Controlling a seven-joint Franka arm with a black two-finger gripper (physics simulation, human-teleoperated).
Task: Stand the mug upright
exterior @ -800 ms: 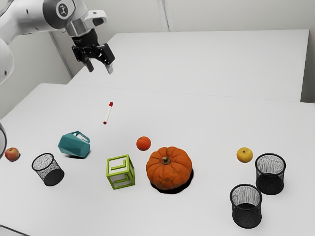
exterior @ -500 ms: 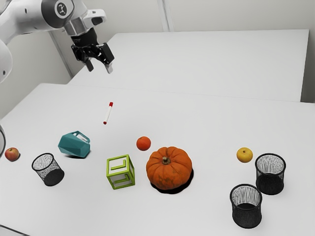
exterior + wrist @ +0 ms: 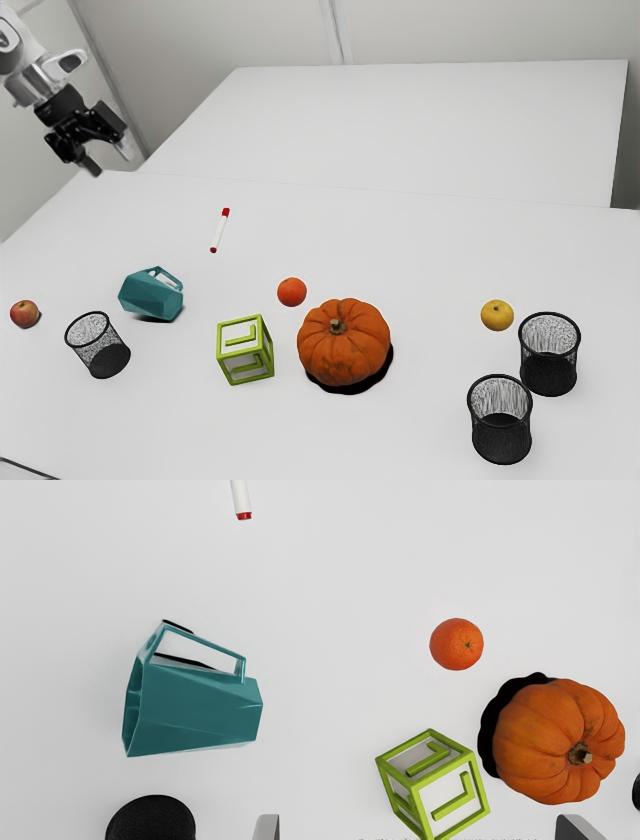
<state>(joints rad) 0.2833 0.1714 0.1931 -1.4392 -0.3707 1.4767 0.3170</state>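
My gripper [image 3: 108, 160] hangs high over the table's far left part in the exterior view, well above and apart from the mug. In the wrist view the gripper [image 3: 417, 827] shows its two fingertips wide apart, with nothing held between them. The teal mug [image 3: 151, 295] lies on its side on the table, its handle pointing away from the exterior camera. Seen from the hand, the mug [image 3: 200, 705] has its opening facing away from the green block and its base toward it.
Near the mug stand a black mesh cup [image 3: 98, 346], an apple [image 3: 25, 314], a green block [image 3: 245, 350] and a red-and-white marker [image 3: 220, 230]. Farther along are an orange [image 3: 292, 292], a pumpkin [image 3: 344, 342], a yellow fruit [image 3: 497, 315] and two mesh cups [image 3: 549, 354].
The arm and gripper have swung toward the exterior view's left and slightly lower. The mug and other objects have stayed where they were.
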